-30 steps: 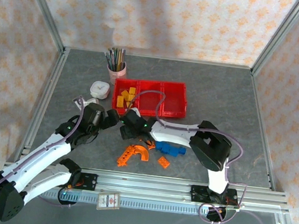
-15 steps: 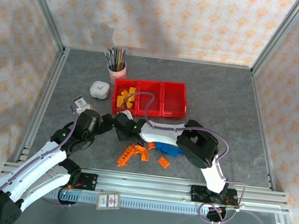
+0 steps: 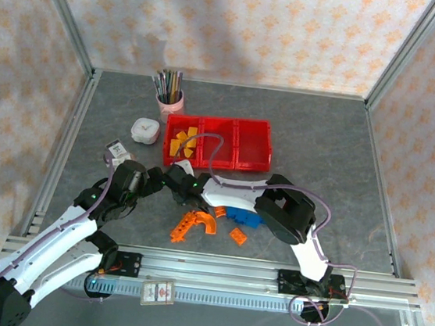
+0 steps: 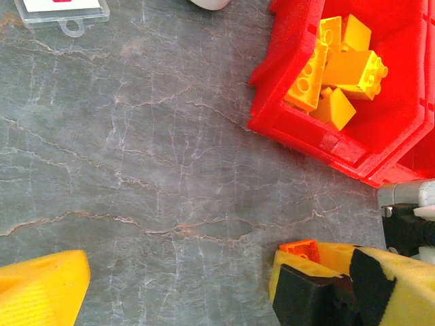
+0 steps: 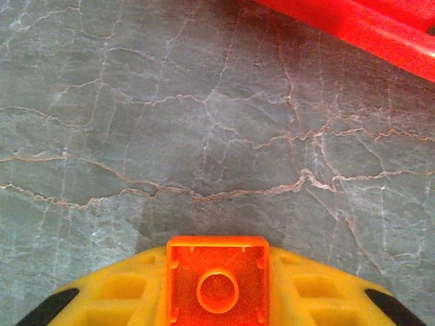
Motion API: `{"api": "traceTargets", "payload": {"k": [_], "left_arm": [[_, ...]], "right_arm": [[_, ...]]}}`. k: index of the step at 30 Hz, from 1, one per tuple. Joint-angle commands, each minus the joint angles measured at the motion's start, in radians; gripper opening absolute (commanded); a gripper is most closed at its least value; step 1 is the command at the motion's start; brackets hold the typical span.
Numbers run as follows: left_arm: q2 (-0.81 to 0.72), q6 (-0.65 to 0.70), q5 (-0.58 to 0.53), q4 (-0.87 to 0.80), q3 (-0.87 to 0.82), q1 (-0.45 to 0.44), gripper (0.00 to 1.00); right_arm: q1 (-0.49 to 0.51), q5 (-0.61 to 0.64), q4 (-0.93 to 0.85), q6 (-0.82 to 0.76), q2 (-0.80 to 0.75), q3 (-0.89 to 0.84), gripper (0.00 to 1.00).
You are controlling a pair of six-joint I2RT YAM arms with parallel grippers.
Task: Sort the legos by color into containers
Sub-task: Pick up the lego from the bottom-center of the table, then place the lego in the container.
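My right gripper (image 5: pixel 217 272) is shut on a small orange lego block (image 5: pixel 217 285), hollow underside up, just above the grey table. From above, the right gripper (image 3: pixel 179 187) sits left of centre, in front of the red containers (image 3: pixel 216 160). The left gripper (image 3: pixel 155 180) stands open close beside it, its jaws wide with nothing between them. Its wrist view shows the held orange block (image 4: pixel 300 249) at lower right. The leftmost bin (image 4: pixel 319 139) holds several yellow legos (image 4: pixel 336 64). Loose on the table lie an orange arch (image 3: pixel 195 224), an orange block (image 3: pixel 238 235) and blue blocks (image 3: pixel 244 216).
A pink cup of pens (image 3: pixel 169 101) stands behind the bins, a white round gadget (image 3: pixel 144 129) to their left. A small clear tag (image 3: pixel 115 151) lies near the left arm. The metal frame rail (image 3: pixel 213 269) runs along the near edge.
The right gripper has shifted left and closed on the orange block. The left arm has drawn back a little toward the near left, still open.
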Motion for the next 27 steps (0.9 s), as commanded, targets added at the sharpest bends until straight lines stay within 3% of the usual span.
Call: {"api": "traceTargets", "payload": {"k": [1,7,13,23,27], "left_arm": [[-0.013,0.019,0.023,0.004,0.05,0.002,0.99],[0.011,0.058,0.035,-0.018,0.151,0.002,1.0],[0.065,0.095,0.034,0.001,0.236,0.001,0.99],[0.273,0.128,0.12,0.225,0.265,0.001,0.99],[0.348,0.134,0.151,0.286,0.282,0.001,0.99]], "right_arm": [[0.011,0.051,-0.005,0.005,-0.02,0.011,0.32],[-0.029,0.044,-0.032,0.019,-0.132,0.019,0.32],[-0.143,0.023,-0.064,-0.013,-0.196,0.048,0.32],[-0.326,0.074,-0.068,-0.093,-0.087,0.194,0.33],[-0.354,0.087,-0.1,-0.124,-0.003,0.298,0.41]]}}
